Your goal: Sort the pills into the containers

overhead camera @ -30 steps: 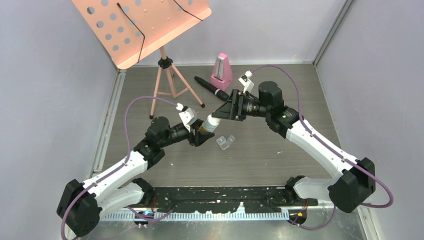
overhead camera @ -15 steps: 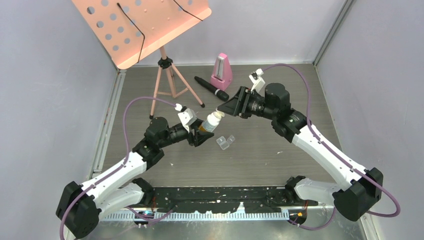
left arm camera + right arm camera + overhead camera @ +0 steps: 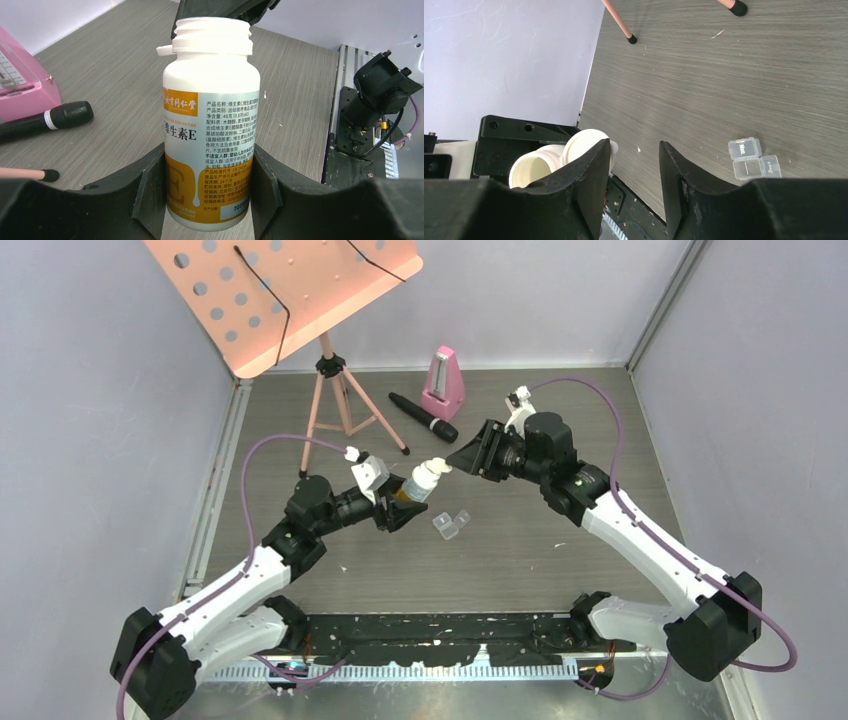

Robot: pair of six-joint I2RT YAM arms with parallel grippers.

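My left gripper (image 3: 401, 506) is shut on the white, orange-labelled bottle (image 3: 417, 485) and holds it above the table, tilted towards the right arm. The left wrist view shows the jaws (image 3: 207, 200) pressed on both sides of the bottle (image 3: 210, 130). Its flip lid (image 3: 585, 144) hangs open beside the mouth (image 3: 530, 170). My right gripper (image 3: 463, 454) is open and empty, its left finger (image 3: 591, 185) just beside the lid. The clear two-compartment pill box (image 3: 450, 524) lies on the table below the bottle and shows in the right wrist view (image 3: 754, 159). No pills are visible.
A pink music stand on a tripod (image 3: 330, 400) stands at the back left. A pink metronome (image 3: 443, 385) and a black microphone (image 3: 422, 417) lie behind the grippers. The black base rail (image 3: 440, 645) runs along the near edge.
My right gripper has drawn back slightly to the right, still close by the bottle's top, and the lid now hangs open. The left gripper still holds the bottle in nearly the same place.
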